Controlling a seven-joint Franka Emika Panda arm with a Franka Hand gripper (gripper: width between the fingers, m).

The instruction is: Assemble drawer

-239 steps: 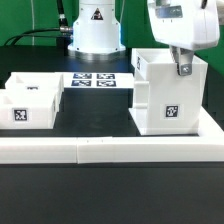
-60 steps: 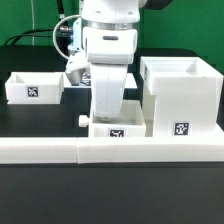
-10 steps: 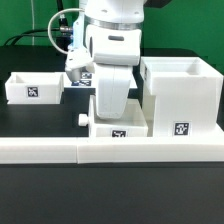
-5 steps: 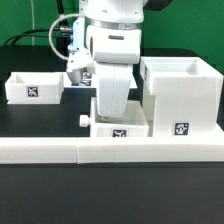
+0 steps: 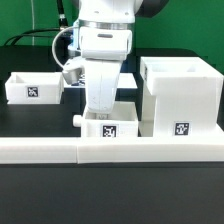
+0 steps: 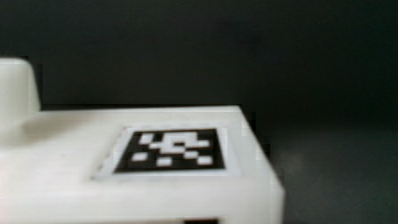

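Note:
The small knobbed tray [image 5: 112, 131] stands at the front middle, its tag facing the camera and its knob [image 5: 78, 119] on the exterior view's left. My gripper [image 5: 104, 112] reaches down into it from above. Its fingers are hidden behind the hand and the tray wall, and the tray moves with it. The wrist view shows the tray's tagged white wall [image 6: 175, 150] very close up, with no fingers visible. The large cube-like housing [image 5: 180, 95] stands just to the right of the tray, its open side up. The second small tray [image 5: 32, 88] lies at the far left.
Long low white border bars [image 5: 110, 153] run along the front, right against the held tray. The arm's body [image 5: 100, 50] hides the table behind it. Cables hang at the back left.
My arm has shifted toward the exterior view's left, and the small tray has moved left with it, opening a gap to the housing. Housing and left tray have not moved.

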